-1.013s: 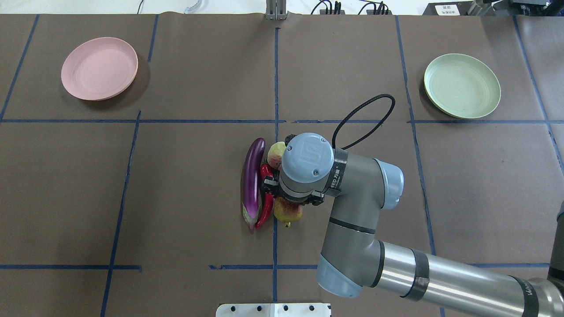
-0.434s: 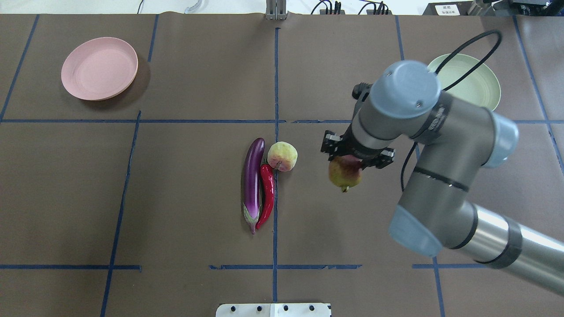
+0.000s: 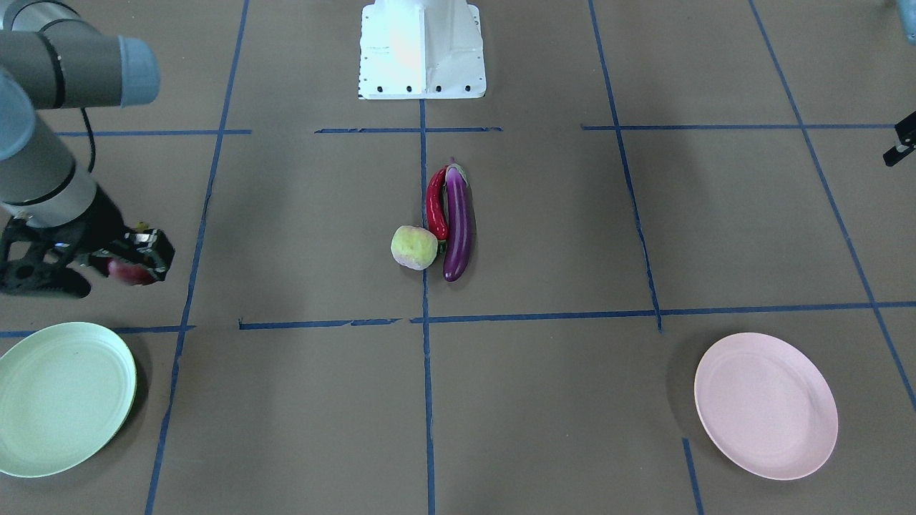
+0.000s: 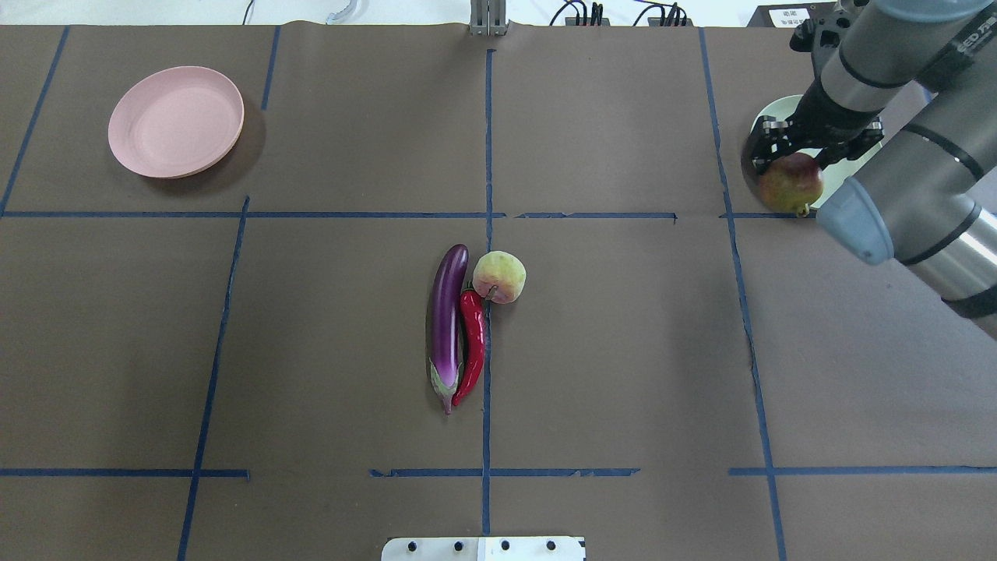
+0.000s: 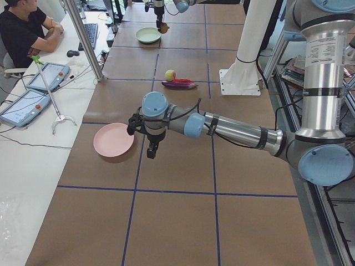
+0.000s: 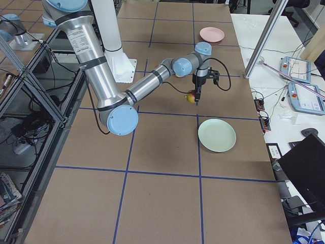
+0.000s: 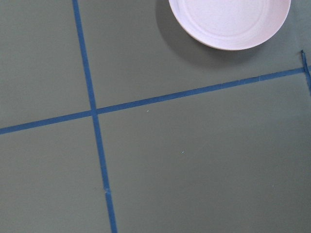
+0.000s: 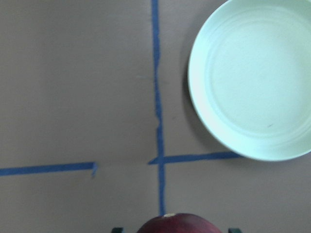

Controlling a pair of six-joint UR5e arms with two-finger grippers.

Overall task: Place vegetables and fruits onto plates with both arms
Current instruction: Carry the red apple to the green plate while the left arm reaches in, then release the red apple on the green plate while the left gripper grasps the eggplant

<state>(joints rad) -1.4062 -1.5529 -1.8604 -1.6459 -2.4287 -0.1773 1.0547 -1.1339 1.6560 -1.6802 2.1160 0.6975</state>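
My right gripper (image 4: pixel 794 160) is shut on the dark red pomegranate (image 4: pixel 790 185) and holds it in the air by the near edge of the mint green plate (image 4: pixel 779 109). The right wrist view shows the pomegranate's top (image 8: pixel 177 223) and the plate (image 8: pixel 252 77) ahead to the right. The purple eggplant (image 4: pixel 446 323), the red chili (image 4: pixel 473 343) and the yellow-green fruit (image 4: pixel 499 276) lie together at the table's middle. The pink plate (image 4: pixel 175 121) is empty at the far left. My left gripper (image 5: pixel 151 149) hangs near the pink plate (image 5: pixel 113 139); it is empty, but I cannot tell whether it is open or closed.
The white base block (image 4: pixel 483 548) stands at the near edge. Blue tape lines cross the brown table cover. Cables and plugs (image 4: pixel 623 14) lie along the far edge. A person (image 5: pixel 25 33) sits at a side desk with tablets.
My right gripper has lifted the pomegranate out of the pile and carried it right and away, up to the mint plate. The other three items have not moved.
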